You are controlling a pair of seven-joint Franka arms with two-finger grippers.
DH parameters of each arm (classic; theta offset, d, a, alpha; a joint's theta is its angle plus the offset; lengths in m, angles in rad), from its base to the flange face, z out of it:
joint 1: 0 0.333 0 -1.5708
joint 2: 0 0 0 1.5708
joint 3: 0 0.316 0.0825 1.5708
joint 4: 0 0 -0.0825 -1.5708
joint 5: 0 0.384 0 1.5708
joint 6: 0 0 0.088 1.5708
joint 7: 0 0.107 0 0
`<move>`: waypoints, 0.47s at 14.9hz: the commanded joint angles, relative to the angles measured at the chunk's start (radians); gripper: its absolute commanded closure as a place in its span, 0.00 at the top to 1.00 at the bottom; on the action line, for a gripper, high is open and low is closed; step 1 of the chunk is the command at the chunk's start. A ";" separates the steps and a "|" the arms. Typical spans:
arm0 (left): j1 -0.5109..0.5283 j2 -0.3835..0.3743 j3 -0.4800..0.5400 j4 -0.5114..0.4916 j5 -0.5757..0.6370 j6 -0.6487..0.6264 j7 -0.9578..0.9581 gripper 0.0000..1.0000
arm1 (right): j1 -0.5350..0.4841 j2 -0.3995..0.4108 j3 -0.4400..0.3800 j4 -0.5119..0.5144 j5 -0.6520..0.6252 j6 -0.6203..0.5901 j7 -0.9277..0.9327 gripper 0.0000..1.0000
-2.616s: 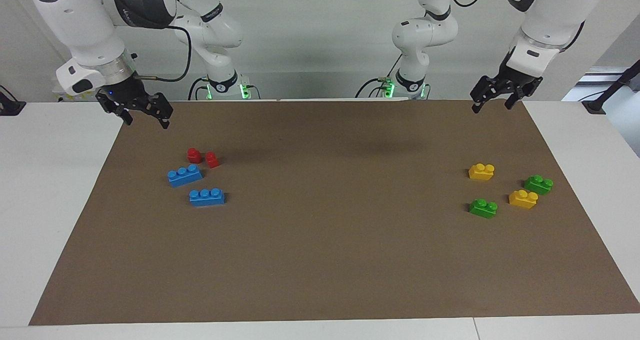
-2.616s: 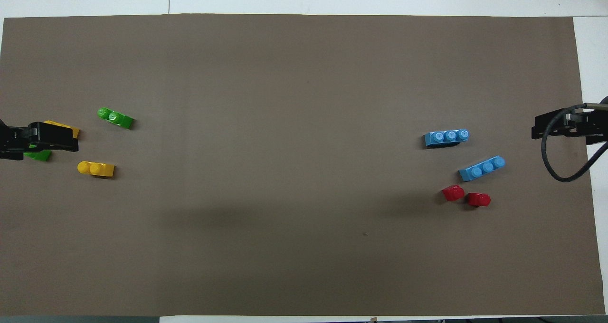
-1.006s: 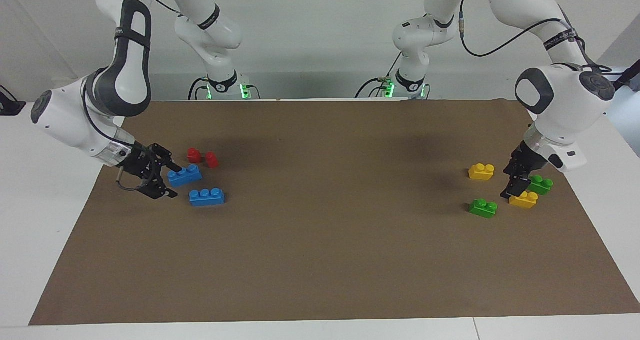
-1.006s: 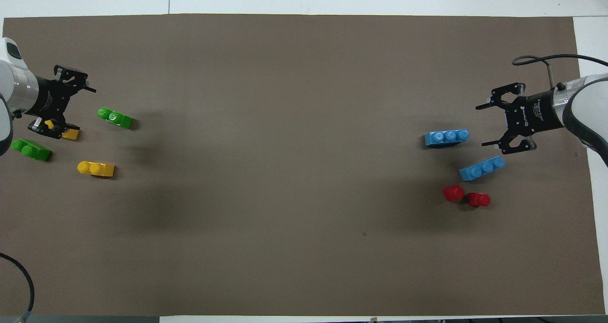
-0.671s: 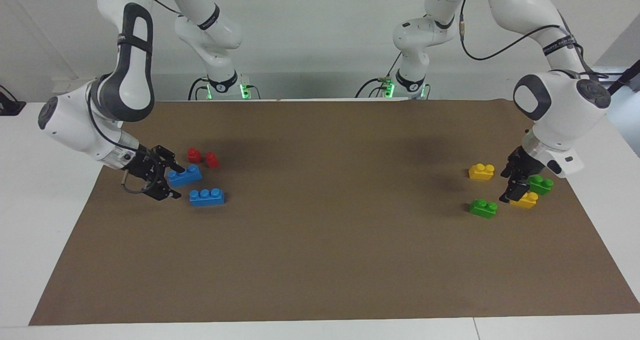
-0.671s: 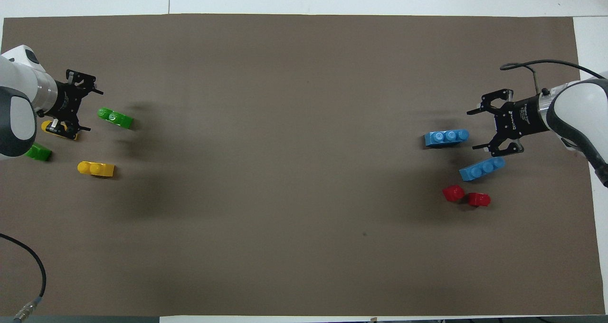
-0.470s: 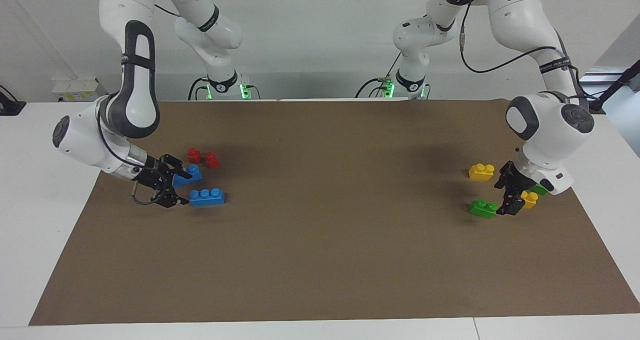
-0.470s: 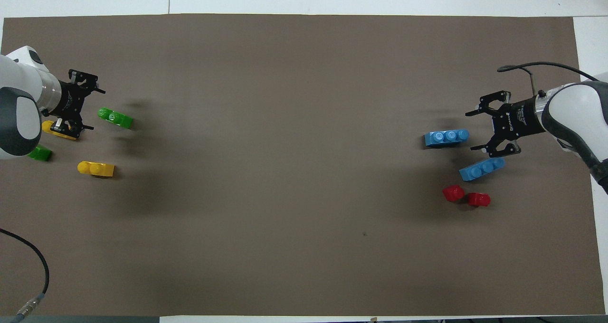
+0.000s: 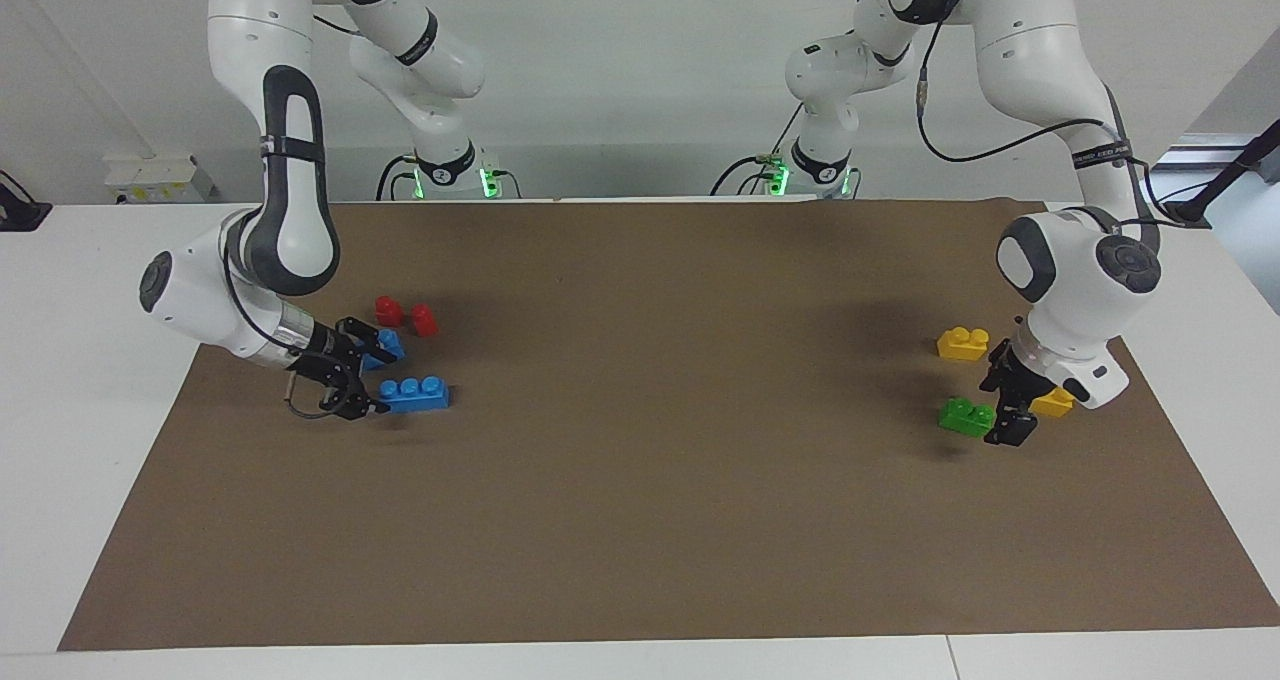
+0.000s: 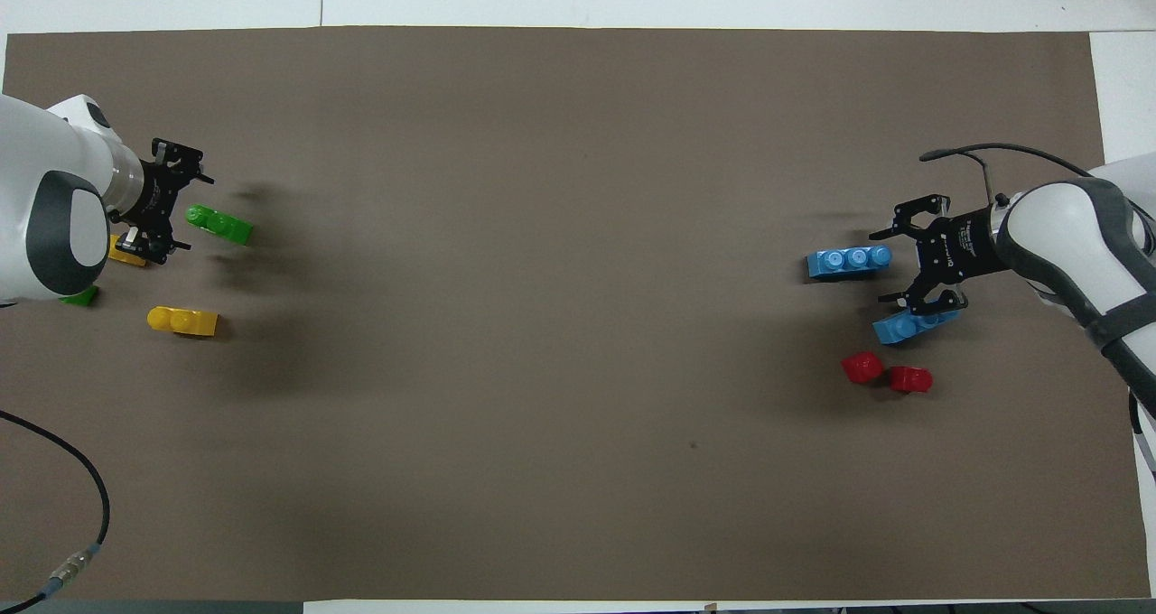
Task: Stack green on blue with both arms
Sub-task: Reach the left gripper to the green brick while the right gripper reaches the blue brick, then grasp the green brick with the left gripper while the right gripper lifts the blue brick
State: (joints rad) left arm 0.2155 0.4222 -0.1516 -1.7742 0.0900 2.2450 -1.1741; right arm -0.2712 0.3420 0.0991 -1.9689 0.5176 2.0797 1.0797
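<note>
Left gripper (image 9: 1008, 408), jaws spread wide, is low at the end of the green brick (image 9: 966, 416), which lies just outside its jaws. Right gripper (image 9: 362, 378), jaws also wide, faces the blue brick (image 9: 414, 393), whose end lies just outside its fingertips.

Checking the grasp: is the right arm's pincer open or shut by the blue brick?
Open. The right pincer has its fingers spread at the end of the farther blue brick, not clamped on it.

Right gripper (image 9: 368, 378) low and open just beside blue brick (image 9: 413, 393); left gripper (image 9: 1003, 406) low, open, at end of green brick (image 9: 966, 416); two red pieces (image 9: 405, 315) nearer the robots; brown mat (image 9: 660, 480) beneath
</note>
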 commanded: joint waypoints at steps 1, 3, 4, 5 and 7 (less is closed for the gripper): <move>0.002 0.007 0.006 -0.016 0.023 0.037 -0.032 1.00 | -0.003 0.000 0.005 -0.024 0.042 0.043 -0.023 0.76; 0.004 0.006 0.006 -0.040 0.023 0.076 -0.061 1.00 | 0.000 0.000 0.005 -0.024 0.042 0.051 -0.018 0.21; 0.004 0.006 0.006 -0.047 0.023 0.082 -0.061 1.00 | 0.000 0.000 0.005 -0.022 0.042 0.051 -0.020 0.07; 0.004 0.006 0.004 -0.048 0.023 0.087 -0.068 1.00 | 0.000 0.002 0.004 -0.019 0.042 0.050 -0.021 0.00; 0.004 0.006 0.004 -0.050 0.023 0.091 -0.073 1.00 | 0.000 0.003 0.004 -0.010 0.041 0.043 -0.043 0.00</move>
State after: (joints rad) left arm 0.2177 0.4311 -0.1475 -1.8071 0.0920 2.3066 -1.2186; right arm -0.2692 0.3435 0.0991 -1.9779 0.5313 2.1062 1.0753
